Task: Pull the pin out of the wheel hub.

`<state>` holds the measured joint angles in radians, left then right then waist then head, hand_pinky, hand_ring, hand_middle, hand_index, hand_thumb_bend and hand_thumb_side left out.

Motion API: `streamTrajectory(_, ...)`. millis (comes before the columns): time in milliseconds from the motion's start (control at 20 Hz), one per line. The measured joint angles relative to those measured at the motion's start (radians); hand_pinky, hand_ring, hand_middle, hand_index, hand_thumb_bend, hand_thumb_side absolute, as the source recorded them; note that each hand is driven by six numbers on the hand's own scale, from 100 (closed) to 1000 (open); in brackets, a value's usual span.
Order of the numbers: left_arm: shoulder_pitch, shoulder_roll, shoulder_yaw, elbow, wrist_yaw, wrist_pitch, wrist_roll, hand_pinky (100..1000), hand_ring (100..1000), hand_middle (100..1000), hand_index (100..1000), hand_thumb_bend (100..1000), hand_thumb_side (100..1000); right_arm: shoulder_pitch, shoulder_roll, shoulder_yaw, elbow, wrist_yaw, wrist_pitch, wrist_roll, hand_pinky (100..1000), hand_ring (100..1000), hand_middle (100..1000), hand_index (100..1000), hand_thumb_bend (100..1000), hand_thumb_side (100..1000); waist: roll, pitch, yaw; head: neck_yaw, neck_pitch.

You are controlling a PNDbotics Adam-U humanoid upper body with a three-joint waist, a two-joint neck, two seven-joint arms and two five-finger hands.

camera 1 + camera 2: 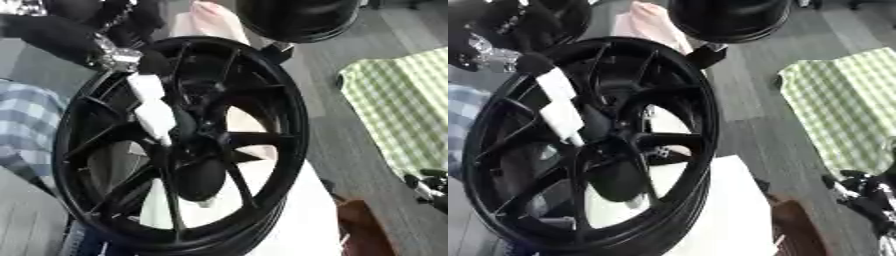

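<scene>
You're reaching left hand [105, 47] into wheel hub [197, 125], white pin [153, 107] below it; finger state unclear. Next: pinch pin, pull outward.

Right hand [429, 187] (blurred) cut off at edge.

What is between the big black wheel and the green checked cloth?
Only bare grey floor lies between the black spoked wheel and the green checked cloth, seen in both eye views.
</scene>
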<state>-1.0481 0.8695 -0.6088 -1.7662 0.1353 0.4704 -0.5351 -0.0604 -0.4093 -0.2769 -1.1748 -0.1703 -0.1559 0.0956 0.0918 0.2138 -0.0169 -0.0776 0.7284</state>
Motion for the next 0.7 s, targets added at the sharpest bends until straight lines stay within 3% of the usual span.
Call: streamTrajectory(700, 0.056, 0.001, -0.003, -0.011, -0.015, 0.051, -0.007, 649, 608, 679, 849, 589, 549, -0.001, 0.000, 0.000, -0.001, 0.001, 0.000, 0.000, 492, 627, 512, 680, 607, 263, 0.000, 0.011, -0.001, 0.002, 0.009)
